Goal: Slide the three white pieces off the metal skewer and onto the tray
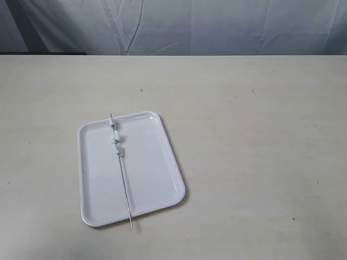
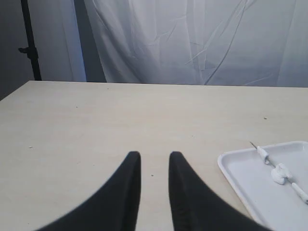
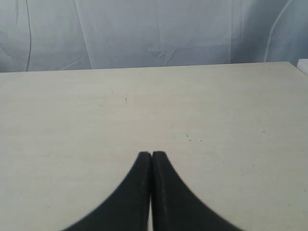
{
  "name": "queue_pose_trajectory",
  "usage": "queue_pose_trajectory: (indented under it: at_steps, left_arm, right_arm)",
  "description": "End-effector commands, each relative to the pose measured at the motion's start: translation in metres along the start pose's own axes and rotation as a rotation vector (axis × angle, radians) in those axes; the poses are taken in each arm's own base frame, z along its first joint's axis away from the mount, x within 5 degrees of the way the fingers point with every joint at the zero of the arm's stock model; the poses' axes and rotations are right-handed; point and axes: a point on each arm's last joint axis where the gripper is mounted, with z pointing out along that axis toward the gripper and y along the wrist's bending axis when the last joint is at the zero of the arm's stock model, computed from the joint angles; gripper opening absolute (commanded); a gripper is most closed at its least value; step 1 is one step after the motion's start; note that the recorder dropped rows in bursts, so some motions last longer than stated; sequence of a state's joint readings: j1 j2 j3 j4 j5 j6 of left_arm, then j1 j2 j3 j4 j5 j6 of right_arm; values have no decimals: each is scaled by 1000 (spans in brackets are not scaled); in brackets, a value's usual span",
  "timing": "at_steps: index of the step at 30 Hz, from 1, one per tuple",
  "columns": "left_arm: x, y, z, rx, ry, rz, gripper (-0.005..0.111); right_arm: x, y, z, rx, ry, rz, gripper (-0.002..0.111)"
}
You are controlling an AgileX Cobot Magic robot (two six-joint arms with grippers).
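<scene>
While the three white pieces [image 1: 116, 139] are sitting threaded on the metal skewer [image 1: 124, 189], bunched along the part nearest its far end, the skewer is lying lengthwise on the tray [image 1: 157, 162], which is resting flat on the left half of the pale table [image 1: 260, 162]. Its long axis is running from the tray's far rim to its near rim, leaning slightly rightward as it comes nearer; one tip is poking just past the far rim and the other is overhanging the near rim. Which tip is the pointed one is too fine to tell. Neither arm is appearing in the exterior view, and nothing is lying between the tray and the table's edges. In its wrist view the left gripper [image 2: 154, 161] is hovering high over bare table with its dark fingers [image 2: 127, 183] standing apart by a narrow gap and gripping nothing, the tray's corner and the pieces showing off to one side, well apart from it. The right gripper [image 3: 152, 156] is also hanging over bare table, its jaws pressing together on nothing. A white cloth backdrop [image 1: 217, 27] is hanging behind the table, and a dark stand [image 2: 29, 48] is rising beside it.
</scene>
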State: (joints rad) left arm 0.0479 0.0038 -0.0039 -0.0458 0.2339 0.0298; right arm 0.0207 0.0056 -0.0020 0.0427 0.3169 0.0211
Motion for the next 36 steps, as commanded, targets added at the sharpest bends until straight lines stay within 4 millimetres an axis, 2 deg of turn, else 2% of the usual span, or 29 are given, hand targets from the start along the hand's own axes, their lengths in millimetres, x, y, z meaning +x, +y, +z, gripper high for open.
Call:
queue_pose_trajectory:
  at_steps: [1, 27, 30, 33, 36]
  left_arm:
    - [1, 0, 0, 0, -3, -3, 21]
    - [1, 0, 0, 0, -3, -3, 21]
    - [1, 1, 0, -10, -3, 39, 21]
    - [-1, 2, 0, -20, -20, 82, 21]
    - [-8, 1, 0, -20, -101, 89, 21]
  right_arm:
    - [-1, 0, 0, -3, -15, 1, -1]
    - [-1, 0, 0, -3, -15, 1, -1]
    - [-1, 0, 0, -4, -18, 1, -1]
    - [-6, 0, 0, -5, -69, 3, -1]
    - [-17, 1, -2, -9, -196, 10, -1]
